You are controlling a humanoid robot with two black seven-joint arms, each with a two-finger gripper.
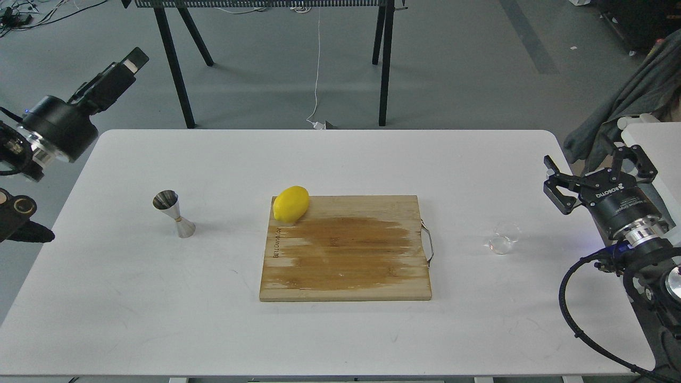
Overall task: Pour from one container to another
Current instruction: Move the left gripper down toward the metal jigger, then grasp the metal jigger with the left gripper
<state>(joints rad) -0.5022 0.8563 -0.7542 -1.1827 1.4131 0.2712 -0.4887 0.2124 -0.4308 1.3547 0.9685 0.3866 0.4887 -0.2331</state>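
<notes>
You have not started pouring yet: nothing is lifted. The glass cup (pixel 503 238), small, round and see-through, sits on the white surface (pixel 340 340) near your right hand (pixel 595 173), whose fingers stand wide apart and hold nothing. The shiny steel jigger (pixel 174 213), hourglass-shaped, stands upright well apart on the left. Your left hand (pixel 130 59) is raised off the surface's far-left corner; I cannot tell how open it is.

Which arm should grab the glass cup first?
Right. The right gripper, open, is held up over the table's right edge, nearer the glass cup; the left gripper is across the table, nearer the jigger.
</notes>
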